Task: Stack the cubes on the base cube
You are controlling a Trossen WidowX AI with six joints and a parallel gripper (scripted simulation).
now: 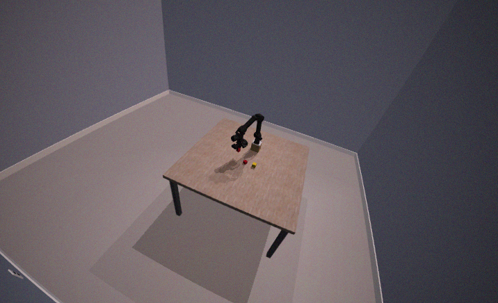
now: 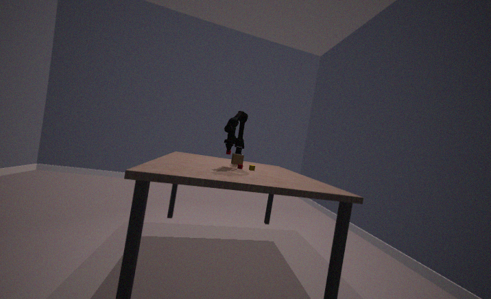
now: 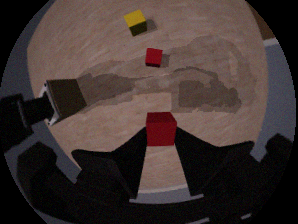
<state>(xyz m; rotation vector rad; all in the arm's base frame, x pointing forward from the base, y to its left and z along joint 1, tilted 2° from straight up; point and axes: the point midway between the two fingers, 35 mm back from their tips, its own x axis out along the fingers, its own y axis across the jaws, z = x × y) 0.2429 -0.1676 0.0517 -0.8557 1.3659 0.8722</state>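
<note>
My gripper (image 1: 238,147) (image 2: 228,149) (image 3: 160,129) is shut on a red cube (image 1: 238,150) (image 2: 228,152) (image 3: 160,129), which it holds up in the air above the table. In the wrist view the cube sits between the two fingertips and looks roughly square to them. A second red cube (image 1: 245,161) (image 2: 240,166) (image 3: 153,57) rests on the table. A yellow cube (image 1: 254,165) (image 2: 252,167) (image 3: 135,22) rests a short way beyond it, apart from it, with nothing on its top. Which cube is the fixed base is not marked.
The arm stands on a tan block (image 1: 256,147) (image 2: 236,159) (image 3: 67,96) on the wooden table (image 1: 277,192) (image 2: 188,169), to the left in the wrist view. The arm's shadow falls on the table near the cubes. The table's edges show around them.
</note>
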